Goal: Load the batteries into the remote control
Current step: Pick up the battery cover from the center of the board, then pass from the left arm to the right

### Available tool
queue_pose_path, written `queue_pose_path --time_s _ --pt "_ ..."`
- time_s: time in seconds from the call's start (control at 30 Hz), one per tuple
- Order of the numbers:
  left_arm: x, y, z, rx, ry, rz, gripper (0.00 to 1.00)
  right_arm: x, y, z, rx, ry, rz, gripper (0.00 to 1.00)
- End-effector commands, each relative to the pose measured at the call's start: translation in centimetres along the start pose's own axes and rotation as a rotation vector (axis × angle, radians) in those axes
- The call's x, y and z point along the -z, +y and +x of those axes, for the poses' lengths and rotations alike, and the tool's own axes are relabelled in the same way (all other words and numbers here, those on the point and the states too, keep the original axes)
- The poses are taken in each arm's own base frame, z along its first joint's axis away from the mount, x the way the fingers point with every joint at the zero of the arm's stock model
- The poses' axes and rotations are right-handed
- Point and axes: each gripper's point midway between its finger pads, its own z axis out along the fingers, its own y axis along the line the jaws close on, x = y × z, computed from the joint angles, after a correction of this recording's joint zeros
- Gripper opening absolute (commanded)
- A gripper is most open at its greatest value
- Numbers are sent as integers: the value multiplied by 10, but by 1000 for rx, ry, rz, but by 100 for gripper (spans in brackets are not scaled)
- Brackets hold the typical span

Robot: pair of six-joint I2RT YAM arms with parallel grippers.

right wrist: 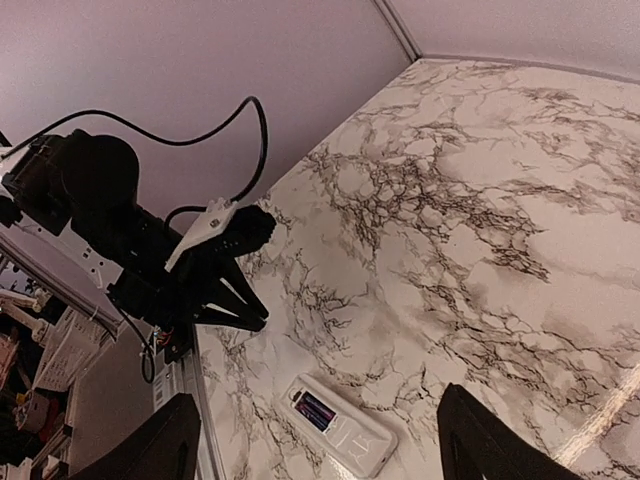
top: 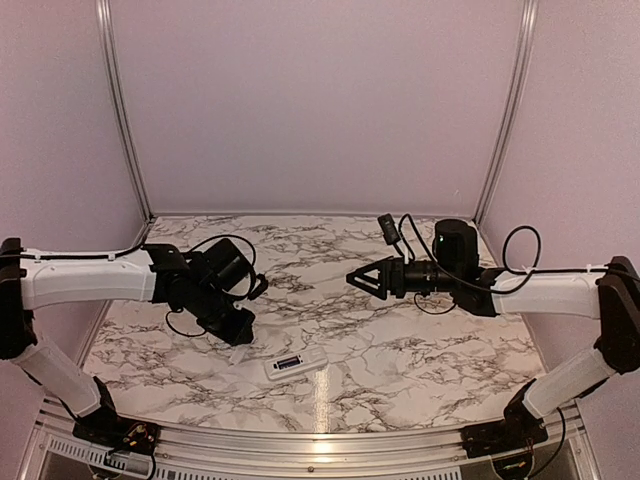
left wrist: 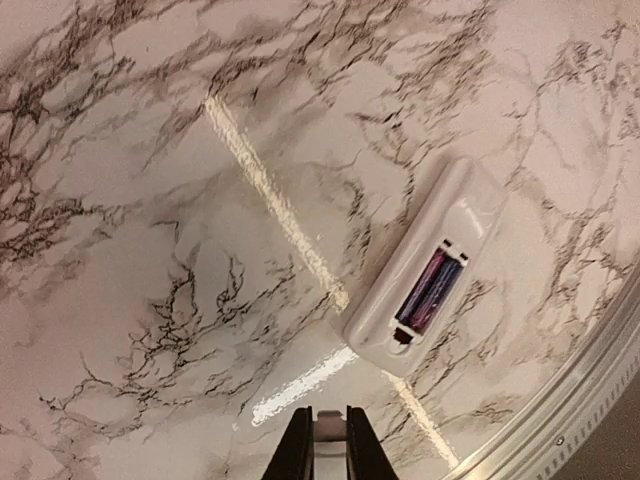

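The left jaws are closed, their two dark fingertips (left wrist: 300, 455) nearly meeting on a thin pale plastic piece (top: 240, 352) that pokes out past their tips. What that piece is cannot be told.

The remote control (left wrist: 430, 265) lies flat on the marble-patterned desk (top: 420, 350), back side up, just ahead of the left jaws and a little to their right. It is not touching them. Its battery compartment stands uncovered. The two batteries (left wrist: 430, 290) sit inside it side by side, lengthwise, dark with a purple-blue sheen.

The right jaws are wide open and grip nothing. In the right wrist view their fingers (right wrist: 160, 450) stand at the two lower corners with bare desk and the remote control between them. The remote control is below and beyond these jaws, well apart from them, with its open compartment turned up. From above, the right jaws hang over the middle of the desk, pointing towards the left arm (top: 90, 280). The remote control is nearer the front edge of the desk than they are, and closer to the left jaws.
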Motion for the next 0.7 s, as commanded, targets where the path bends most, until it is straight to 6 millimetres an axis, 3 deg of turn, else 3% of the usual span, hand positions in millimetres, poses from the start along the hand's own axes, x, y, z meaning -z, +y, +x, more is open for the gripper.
queue_pose_path --time_s 0.0,0.1,0.23,0.47,0.67 --pt "115 -62 -91 -115 -511 305 0 0 30 -25 85 -38 -153 79" --pt "178 -76 -115 -129 -767 410 0 5 58 -39 128 -78 -272 77" --pt "240 -101 -122 -201 -969 595 0 7 105 -51 263 -97 -412 76" --pt "297 -125 -100 -318 -1170 858 0 10 177 -62 388 -126 -646 78" --pt "335 -132 -67 -467 -1326 975 0 24 206 -68 286 -143 -897 74"
